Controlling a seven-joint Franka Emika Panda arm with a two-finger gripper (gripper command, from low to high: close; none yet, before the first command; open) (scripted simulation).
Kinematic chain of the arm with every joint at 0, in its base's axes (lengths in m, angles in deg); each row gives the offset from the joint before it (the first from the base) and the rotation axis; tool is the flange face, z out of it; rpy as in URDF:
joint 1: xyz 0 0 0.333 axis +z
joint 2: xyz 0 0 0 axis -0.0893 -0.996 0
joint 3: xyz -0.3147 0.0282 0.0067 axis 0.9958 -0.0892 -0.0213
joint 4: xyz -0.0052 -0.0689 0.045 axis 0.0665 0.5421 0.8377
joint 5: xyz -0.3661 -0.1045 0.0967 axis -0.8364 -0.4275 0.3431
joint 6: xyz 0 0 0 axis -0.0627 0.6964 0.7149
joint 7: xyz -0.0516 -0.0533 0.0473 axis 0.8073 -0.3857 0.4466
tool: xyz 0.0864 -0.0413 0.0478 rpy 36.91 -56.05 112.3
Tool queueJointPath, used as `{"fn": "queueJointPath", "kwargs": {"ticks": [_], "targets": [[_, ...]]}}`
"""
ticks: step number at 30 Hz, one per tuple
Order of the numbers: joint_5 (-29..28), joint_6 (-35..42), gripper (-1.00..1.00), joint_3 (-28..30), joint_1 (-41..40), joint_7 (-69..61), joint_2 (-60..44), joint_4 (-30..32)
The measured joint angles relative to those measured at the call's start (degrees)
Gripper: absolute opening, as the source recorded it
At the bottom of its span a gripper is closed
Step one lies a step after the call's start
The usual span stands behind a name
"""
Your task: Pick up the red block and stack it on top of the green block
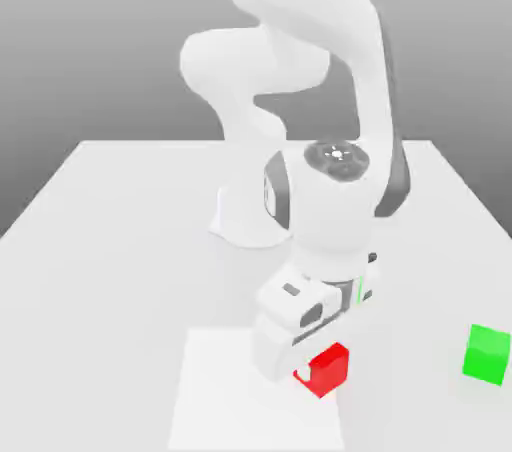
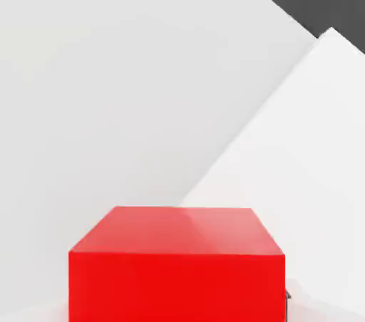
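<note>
Down near the front edge of the table [image 1: 100, 240], on a paler square patch [image 1: 220, 400] lying midway between the exterior view's left and right, the gripper [image 1: 300, 368] is lowered with its jaws drawn narrow around the red block [image 1: 328, 370], which sits at that patch's right edge; the hand view shows the same red block [image 2: 178, 263] close up. Well apart, by the table's right edge in the exterior view, the green block [image 1: 487, 353] rests alone.
</note>
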Motion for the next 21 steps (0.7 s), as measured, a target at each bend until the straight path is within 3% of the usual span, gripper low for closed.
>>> {"fn": "queueJointPath", "kwargs": {"ticks": [5,17,21], "targets": [[0.1,7.8,-1.0,-1.1,1.1,-1.1,8.3,0.5],[-2.3,17.5,-1.0,-12.0,14.7,-15.5,5.7,-11.5],[-5.5,12.7,-1.0,-11.4,16.7,-14.7,-0.8,-13.0]]}}
